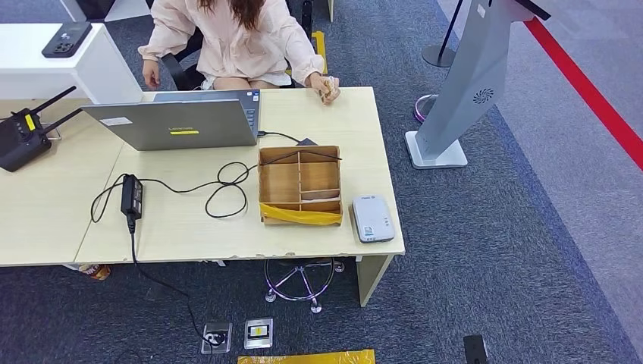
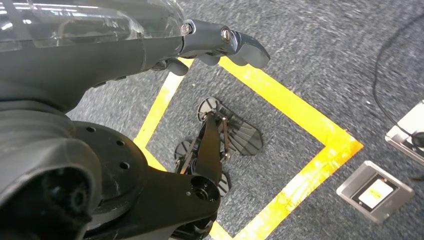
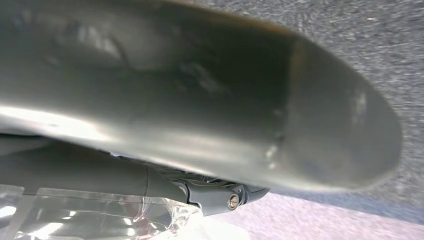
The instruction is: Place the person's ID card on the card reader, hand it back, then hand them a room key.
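The white card reader [image 1: 371,218] lies flat at the near right corner of the desk [image 1: 189,227]. Beside it stands a wooden box [image 1: 299,184] with several compartments and a yellow strip along its near side. A person [image 1: 231,42] sits at the far side, one hand [image 1: 327,88] resting on the desk's far right corner around something small that I cannot make out. My left hand [image 2: 220,42] hangs over the carpet, fingers stretched out and holding nothing. My right hand [image 3: 215,100] also hangs low, its thumb blurred and close to the lens, nothing in it.
A grey laptop [image 1: 182,121] stands open at the desk's far side, its cable and black power brick [image 1: 132,196] trailing across the top. A black radio unit [image 1: 19,136] sits far left. A grey kiosk stand [image 1: 462,91] rises right of the desk. Yellow floor tape [image 2: 295,120] lies below.
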Robot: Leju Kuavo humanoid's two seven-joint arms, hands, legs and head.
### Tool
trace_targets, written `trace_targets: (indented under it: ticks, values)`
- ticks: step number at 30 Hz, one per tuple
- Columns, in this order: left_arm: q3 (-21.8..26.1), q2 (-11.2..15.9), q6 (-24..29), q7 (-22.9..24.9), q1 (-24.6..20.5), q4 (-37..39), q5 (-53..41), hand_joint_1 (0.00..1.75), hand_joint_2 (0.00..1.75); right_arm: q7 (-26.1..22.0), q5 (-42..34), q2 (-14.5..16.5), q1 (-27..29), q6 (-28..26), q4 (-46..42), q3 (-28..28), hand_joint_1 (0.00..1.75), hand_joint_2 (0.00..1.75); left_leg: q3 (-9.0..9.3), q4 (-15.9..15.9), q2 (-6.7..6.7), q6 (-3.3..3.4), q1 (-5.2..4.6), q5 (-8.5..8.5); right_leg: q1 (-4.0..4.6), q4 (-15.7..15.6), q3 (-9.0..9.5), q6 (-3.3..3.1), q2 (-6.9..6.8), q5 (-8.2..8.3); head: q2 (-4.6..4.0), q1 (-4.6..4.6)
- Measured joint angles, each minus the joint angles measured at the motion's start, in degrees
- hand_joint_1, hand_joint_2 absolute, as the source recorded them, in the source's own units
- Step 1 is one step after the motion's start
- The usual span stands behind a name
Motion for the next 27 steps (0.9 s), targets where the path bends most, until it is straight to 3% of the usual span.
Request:
trace_targets:
  ticks: [27]
  values:
    - [-2.6, 0.3, -2.1, 0.7, -0.1, -0.3, -1.0, 0.0, 0.0, -0.9, -1.4, 2.6, 0.0, -0.4, 0.2, 0.0, 0.0, 0.0, 0.01, 0.0, 0.0, 0.0, 0.0, 0.0, 0.0, 0.0, 0.0, 0.0, 0.0, 0.0, 0.0, 0.0]
